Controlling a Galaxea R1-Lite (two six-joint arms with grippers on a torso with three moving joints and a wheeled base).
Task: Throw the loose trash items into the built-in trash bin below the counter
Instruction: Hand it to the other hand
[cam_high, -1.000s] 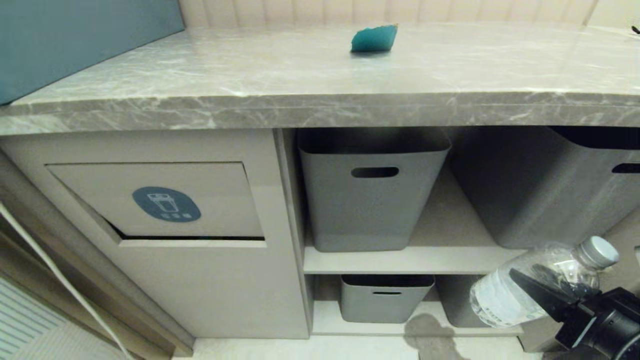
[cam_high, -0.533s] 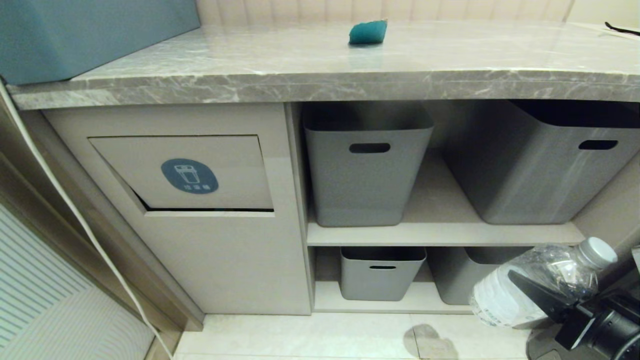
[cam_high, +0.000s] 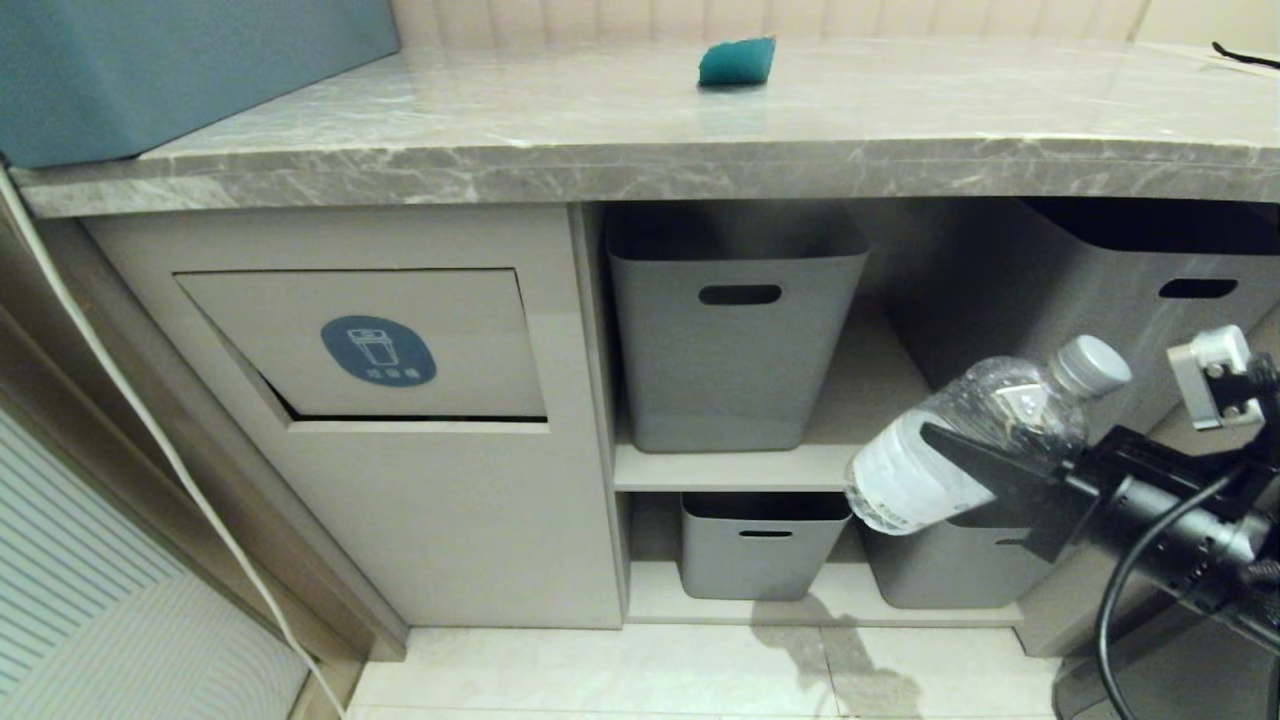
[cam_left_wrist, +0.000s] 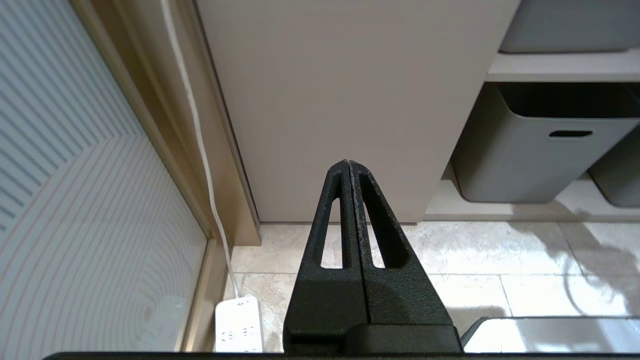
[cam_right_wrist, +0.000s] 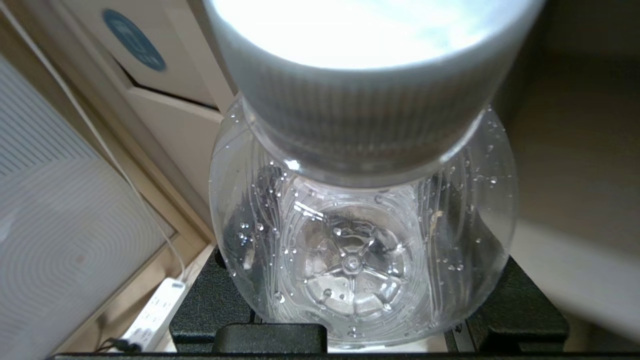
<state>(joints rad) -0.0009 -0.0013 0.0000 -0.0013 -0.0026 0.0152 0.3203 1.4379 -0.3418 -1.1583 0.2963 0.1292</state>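
Note:
A small clear plastic bottle (cam_high: 900, 480) with a pale grey cap (cam_high: 1095, 365) and white label hangs tilted in front of the open shelves at lower right. My right gripper (cam_high: 975, 460) is shut on its body. In the right wrist view the bottle (cam_right_wrist: 350, 240) fills the picture, cap toward the camera, between the black fingers (cam_right_wrist: 210, 305). A teal wedge (cam_high: 737, 62) lies at the back of the grey marble counter (cam_high: 600, 130). The trash bin flap (cam_high: 380, 345) with its blue sticker sits in the beige cabinet at left, slightly ajar. My left gripper (cam_left_wrist: 348, 167) is shut and empty, low before the cabinet base.
Grey tubs with slot handles (cam_high: 735, 330) (cam_high: 1100, 330) stand on the upper shelf and smaller ones (cam_high: 765, 555) on the lower. A blue-grey box (cam_high: 180, 60) rests on the counter's left end. A white cable (cam_high: 150, 430) runs down to a power strip (cam_left_wrist: 239, 325) on the tile floor.
The whole view shifted at first, then held still. My right gripper has lifted the bottle and carried it leftward, from the lower right corner to in front of the shelves.

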